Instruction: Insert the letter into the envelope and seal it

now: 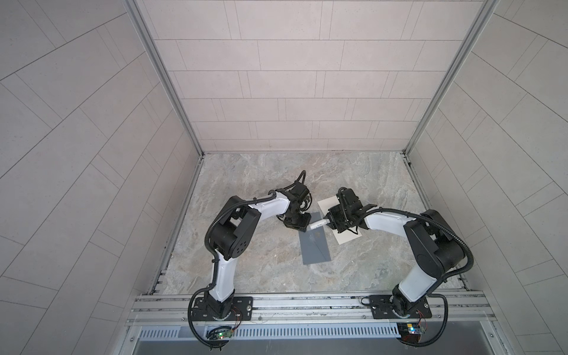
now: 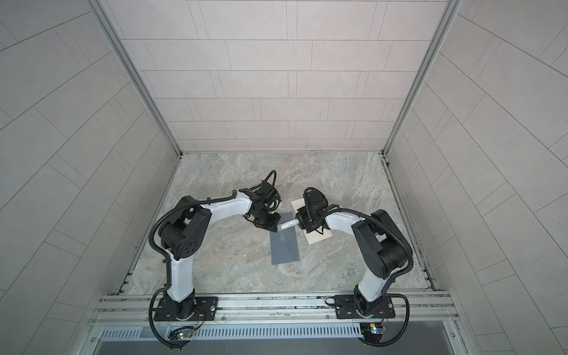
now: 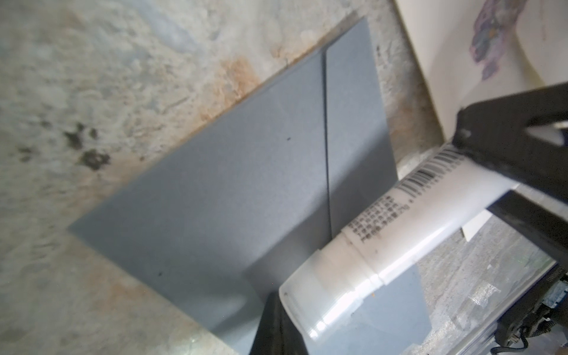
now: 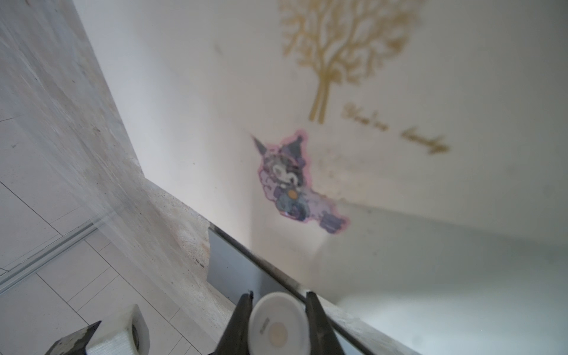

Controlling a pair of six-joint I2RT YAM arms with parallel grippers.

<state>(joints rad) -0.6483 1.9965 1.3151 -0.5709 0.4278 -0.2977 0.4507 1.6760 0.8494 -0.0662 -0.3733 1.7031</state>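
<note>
On the bench (image 1: 246, 172), the letter (image 1: 327, 204) lies flat just beside the grey envelope (image 1: 316, 249), not yet inside. My right hand (image 4: 278, 307) is clamped on the glue stick (image 1: 318, 225). My left hand (image 1: 299, 222) is fully closed at the cap; I cannot confirm a grip. Risk: gluing before insertion seals an empty envelope, and a slipping cap could jerk the stick.

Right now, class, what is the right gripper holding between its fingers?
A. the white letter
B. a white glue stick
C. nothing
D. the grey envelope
B: the right gripper is closed on the white glue stick, while the grey envelope and the letter lie on the table.
</note>
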